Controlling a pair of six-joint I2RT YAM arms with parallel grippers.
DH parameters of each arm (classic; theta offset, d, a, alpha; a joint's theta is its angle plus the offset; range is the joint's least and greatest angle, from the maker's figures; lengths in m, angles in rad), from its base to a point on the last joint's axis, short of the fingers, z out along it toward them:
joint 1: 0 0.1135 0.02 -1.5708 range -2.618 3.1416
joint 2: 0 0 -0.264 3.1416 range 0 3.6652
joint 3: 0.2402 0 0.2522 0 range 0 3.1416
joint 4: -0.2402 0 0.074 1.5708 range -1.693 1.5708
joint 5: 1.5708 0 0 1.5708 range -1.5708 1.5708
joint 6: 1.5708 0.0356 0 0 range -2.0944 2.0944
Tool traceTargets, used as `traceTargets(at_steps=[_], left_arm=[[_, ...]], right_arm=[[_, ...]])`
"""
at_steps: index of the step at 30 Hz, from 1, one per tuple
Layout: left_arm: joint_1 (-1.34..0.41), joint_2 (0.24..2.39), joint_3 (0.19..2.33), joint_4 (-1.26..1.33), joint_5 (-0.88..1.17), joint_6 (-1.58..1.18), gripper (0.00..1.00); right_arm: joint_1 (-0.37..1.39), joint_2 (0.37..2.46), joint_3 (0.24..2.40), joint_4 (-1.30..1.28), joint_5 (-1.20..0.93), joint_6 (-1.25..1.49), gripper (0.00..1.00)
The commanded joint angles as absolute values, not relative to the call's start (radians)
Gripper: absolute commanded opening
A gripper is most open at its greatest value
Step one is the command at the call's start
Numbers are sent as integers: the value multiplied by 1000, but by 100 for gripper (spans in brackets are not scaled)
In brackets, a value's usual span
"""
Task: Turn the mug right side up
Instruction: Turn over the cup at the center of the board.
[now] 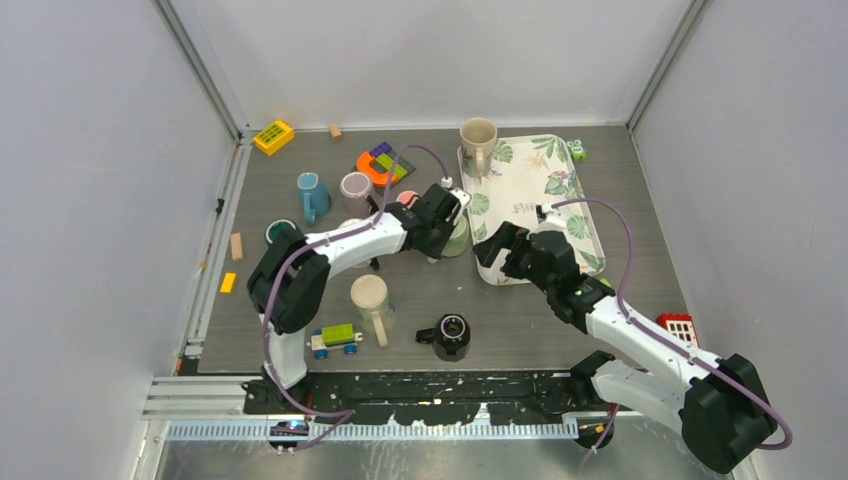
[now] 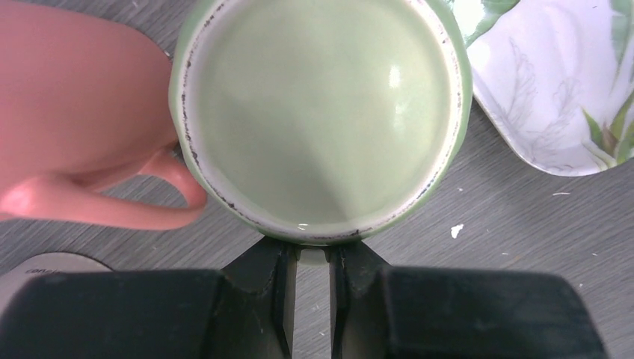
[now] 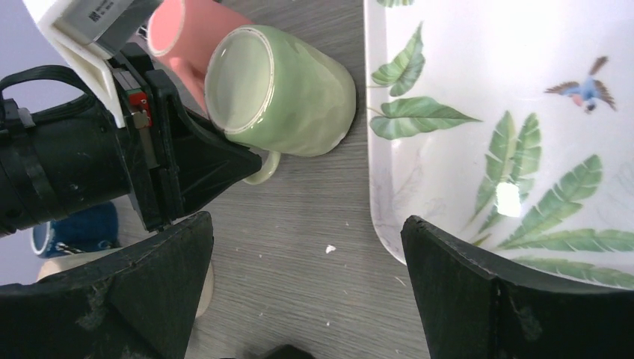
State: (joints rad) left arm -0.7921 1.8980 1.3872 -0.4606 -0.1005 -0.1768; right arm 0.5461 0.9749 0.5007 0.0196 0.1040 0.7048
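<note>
Two-finger left gripper (image 2: 312,250) clamped on green mug (image 2: 321,112), right gripper (image 3: 306,288) hovering spread.

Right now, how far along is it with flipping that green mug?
Gripping looks done: the left fingers are shut on the handle of the green mug. In hand: the mug is tipped, base uppermost. Left: rolling it over and standing it upright. The right fingers hang open by the tray, holding nothing.
</note>
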Motion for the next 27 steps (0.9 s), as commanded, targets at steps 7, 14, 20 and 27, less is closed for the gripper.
traceTargets(at_steps=[7,14,20,27], left_arm=[[-796,1682,1426,-316,-107,-233,0],[-795,1616,1518,-338,-12,-287,0],[-794,1579,1612,-340,85,-348,0],[-786,1552,1680,-317,196,-429,0]], right_arm=[[509,998,485,305,-50,767,100],[441,1051,484,530,-295,834,100],[359,1113,479,745,-464,929,96],[280,1213,507,1092,-644,1122,88]])
